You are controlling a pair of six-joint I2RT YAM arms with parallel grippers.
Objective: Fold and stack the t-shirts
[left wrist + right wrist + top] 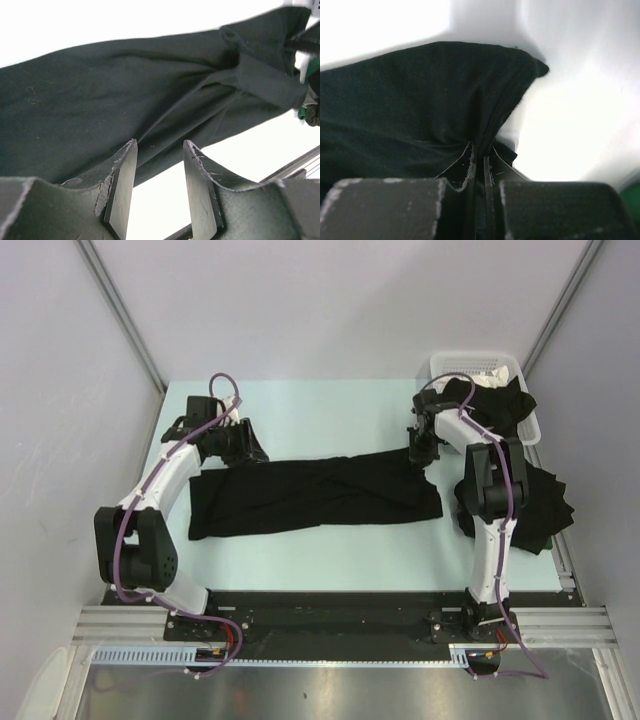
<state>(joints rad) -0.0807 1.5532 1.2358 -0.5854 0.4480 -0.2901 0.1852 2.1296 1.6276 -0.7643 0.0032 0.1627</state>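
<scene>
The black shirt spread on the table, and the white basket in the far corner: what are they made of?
The black shirt looks like soft knit cloth, probably cotton jersey: it is matte with no shine, and it wrinkles and lies limp. The basket looks like rigid moulded plastic: it is smooth and white, with even slots in its wall.

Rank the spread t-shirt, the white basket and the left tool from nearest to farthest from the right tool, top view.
1. Spread t-shirt: pinched in the right tool, table centre.
2. White basket: far right corner.
3. Left tool: across the shirt, left.
</scene>
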